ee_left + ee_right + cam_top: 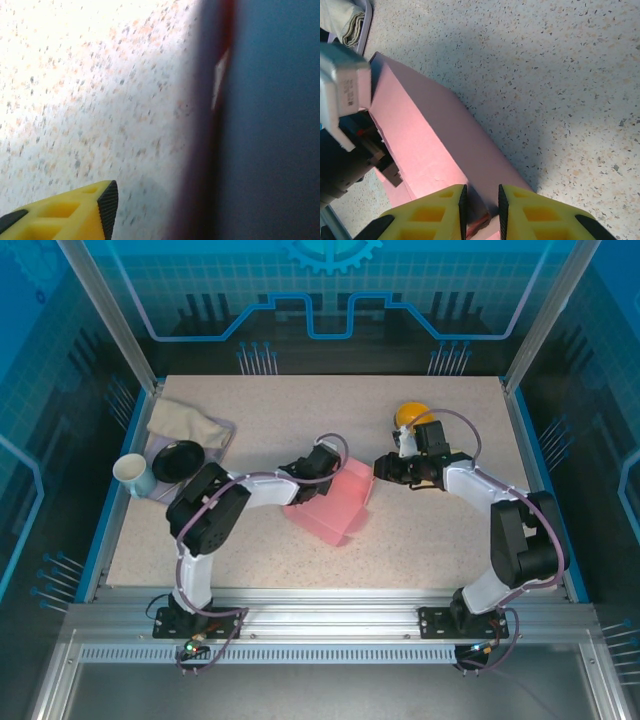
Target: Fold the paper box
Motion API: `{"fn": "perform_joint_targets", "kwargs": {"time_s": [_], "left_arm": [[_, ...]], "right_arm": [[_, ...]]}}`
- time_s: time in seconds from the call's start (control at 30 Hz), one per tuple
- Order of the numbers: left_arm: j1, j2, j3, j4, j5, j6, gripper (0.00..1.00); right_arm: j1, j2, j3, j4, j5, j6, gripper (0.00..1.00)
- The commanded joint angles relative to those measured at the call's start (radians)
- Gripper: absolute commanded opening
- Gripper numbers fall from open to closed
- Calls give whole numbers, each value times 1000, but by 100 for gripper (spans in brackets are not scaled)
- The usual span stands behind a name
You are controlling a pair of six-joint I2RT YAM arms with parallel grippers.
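The pink paper box lies at the middle of the table, partly raised. At the box's upper left edge is my left gripper. In the left wrist view one yellow finger shows at the lower left, and a dark blurred reddish wall of the box stands close on the right, with bare table between them; the left gripper is open and its other finger is hidden. My right gripper is at the box's upper right corner. It is shut on a corner of the box.
At the back left a lavender tray carries a folded cloth and a black bowl, with a white cup at its left. An orange ball lies behind the right wrist. Blue rails edge the table.
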Motion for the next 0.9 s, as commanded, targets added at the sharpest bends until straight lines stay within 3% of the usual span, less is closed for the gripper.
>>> {"fn": "perform_joint_targets", "kwargs": {"time_s": [0.0, 0.17, 0.37, 0.5, 0.67, 0.73, 0.87], "left_arm": [[31, -109, -112, 90, 179, 65, 57], [41, -235, -240, 157, 282, 89, 61], [63, -339, -311, 111, 217, -2, 61], [95, -448, -303, -112, 147, -208, 64], [114, -635, -316, -421, 153, -515, 73], [113, -701, -373, -431, 235, -618, 76], [115, -780, -513, -296, 337, -753, 83]], "right_arm": [[14, 6, -9, -138, 54, -23, 24], [14, 1, -1, -147, 64, -29, 24], [18, -7, 2, -151, 76, -31, 25], [19, -10, -4, -150, 82, -26, 25], [23, -8, -10, -143, 89, -24, 25], [25, -7, -10, -139, 92, -24, 25], [27, -9, -3, -136, 101, -23, 25]]}}
